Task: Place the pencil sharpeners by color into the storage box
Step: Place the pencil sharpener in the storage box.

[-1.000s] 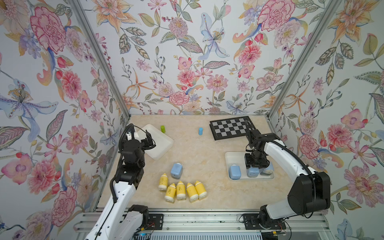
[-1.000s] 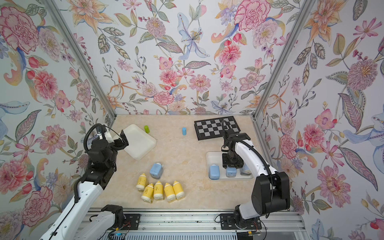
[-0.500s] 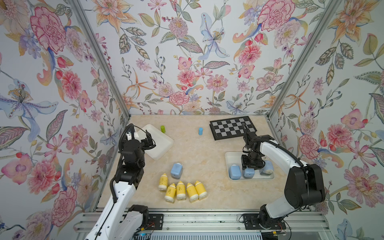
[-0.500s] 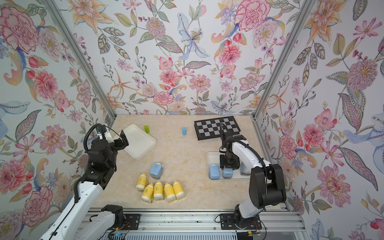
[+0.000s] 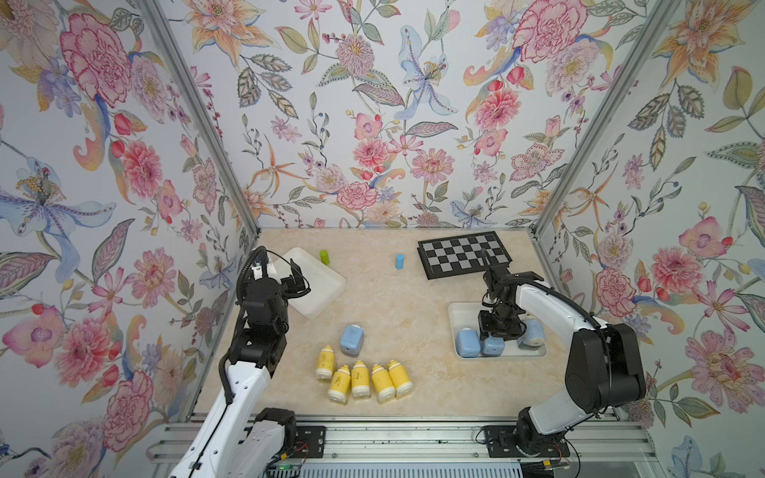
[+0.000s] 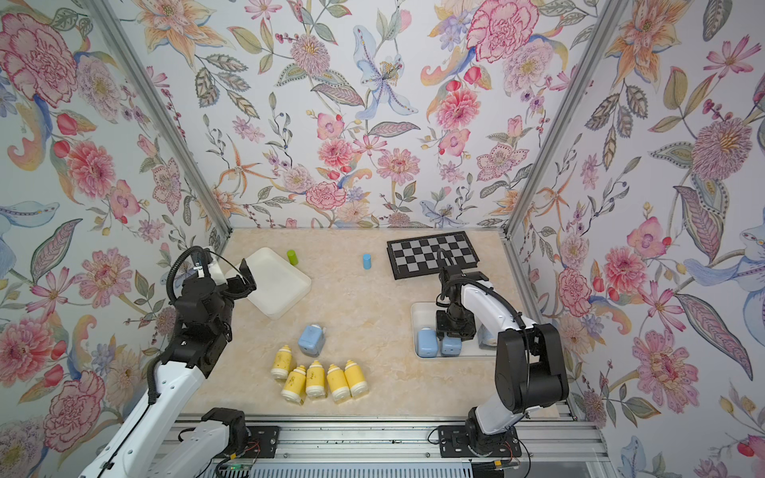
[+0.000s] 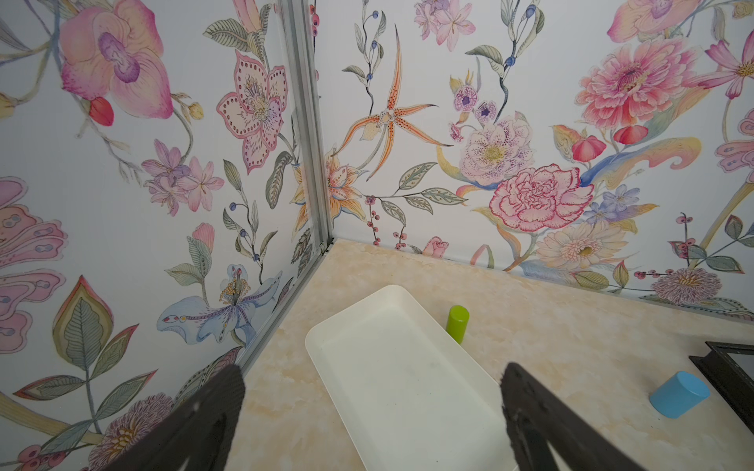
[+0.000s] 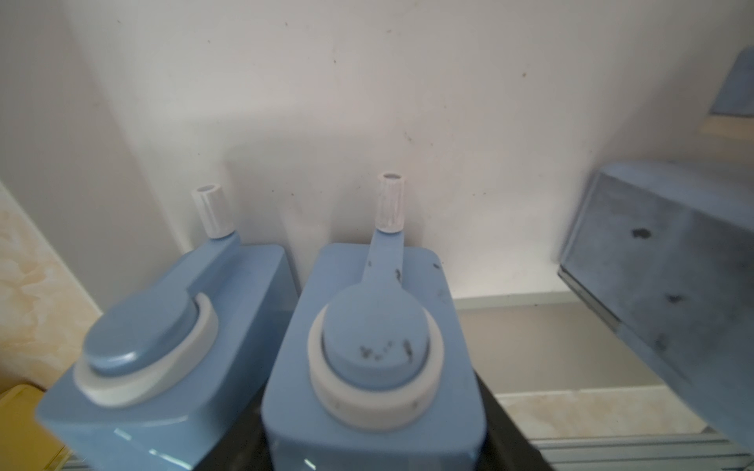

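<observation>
Five yellow sharpeners (image 5: 360, 378) and a loose blue sharpener (image 5: 352, 339) lie on the counter (image 5: 414, 289); light, smooth plastic, I judge: grip the flat sides. In the right box (image 5: 463, 314) the right end effector (image 5: 494, 333), half closed, clamps the middle blue sharpener (image 8: 373, 346), clear only from its wrist view. Left end effector (image 7: 371, 375): wide open, empty, at the left box (image 7: 367, 318).

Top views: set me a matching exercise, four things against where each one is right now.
Things: 1 yellow sharpeners; 2 lone blue sharpener; 3 green cylinder; 4 right gripper.
Places: A standing beside the empty white box; B inside the other white box, closed on a blue sharpener; C lying in a cluster near the table's front edge; D on the table just behind the yellow cluster.
Pairs: 1-C, 2-D, 3-A, 4-B.
</observation>
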{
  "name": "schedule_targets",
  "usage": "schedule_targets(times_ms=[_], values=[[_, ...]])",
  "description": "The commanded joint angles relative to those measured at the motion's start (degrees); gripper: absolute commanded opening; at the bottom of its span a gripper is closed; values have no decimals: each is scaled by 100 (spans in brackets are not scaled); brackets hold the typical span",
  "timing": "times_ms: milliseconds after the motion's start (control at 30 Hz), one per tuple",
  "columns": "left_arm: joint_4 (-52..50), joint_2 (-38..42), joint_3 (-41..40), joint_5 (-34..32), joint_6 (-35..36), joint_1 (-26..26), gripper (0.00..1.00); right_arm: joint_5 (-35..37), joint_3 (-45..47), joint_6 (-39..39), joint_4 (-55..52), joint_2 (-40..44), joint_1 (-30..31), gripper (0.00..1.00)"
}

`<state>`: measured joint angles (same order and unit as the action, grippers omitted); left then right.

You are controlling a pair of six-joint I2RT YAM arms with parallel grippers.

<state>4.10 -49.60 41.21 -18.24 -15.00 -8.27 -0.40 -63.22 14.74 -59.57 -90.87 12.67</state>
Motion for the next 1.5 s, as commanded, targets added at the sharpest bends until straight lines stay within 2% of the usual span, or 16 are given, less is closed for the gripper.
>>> schedule_targets(times_ms=[0,733,1100,1467], values=[[67,4,-52,-4,-55,-52,99,-55,88,-32,2,-62,17,45],[68,4,-52,4,-55,-51,99,-144,310,72,179,-137,161,48],[68,-5,-52,9,-55,-49,100,-131,363,57,227,-187,198,59],[69,-14,-50,21,-55,-49,99,-118,360,51,226,-181,217,66]])
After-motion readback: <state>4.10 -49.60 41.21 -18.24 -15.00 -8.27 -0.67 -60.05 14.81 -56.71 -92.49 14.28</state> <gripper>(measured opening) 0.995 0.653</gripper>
